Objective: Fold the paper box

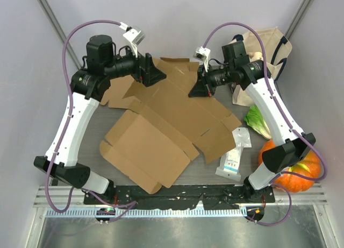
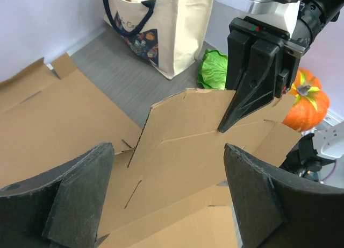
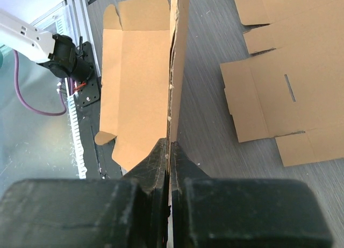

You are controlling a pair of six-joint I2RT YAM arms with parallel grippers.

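Observation:
The paper box point(image 1: 156, 135) is a flat unfolded brown cardboard sheet across the table's middle. My right gripper point(image 1: 194, 91) is shut on its far right edge and holds that panel raised. In the right wrist view the panel point(image 3: 180, 43) runs edge-on out of the closed gripper point(image 3: 171, 144). My left gripper point(image 1: 152, 76) is open at the box's far left part. In the left wrist view its fingers point(image 2: 64, 199) stand wide apart over the cardboard point(image 2: 188, 129), and the right gripper point(image 2: 223, 127) pinches the raised flap's far edge.
Another part of the same cardboard sheet point(image 1: 121, 89) lies at the back left and shows in the right wrist view point(image 3: 290, 59). A tote bag point(image 1: 269, 49), a green vegetable point(image 1: 258, 121), a pumpkin point(image 1: 298, 172) and a white packet point(image 1: 234, 154) sit on the right.

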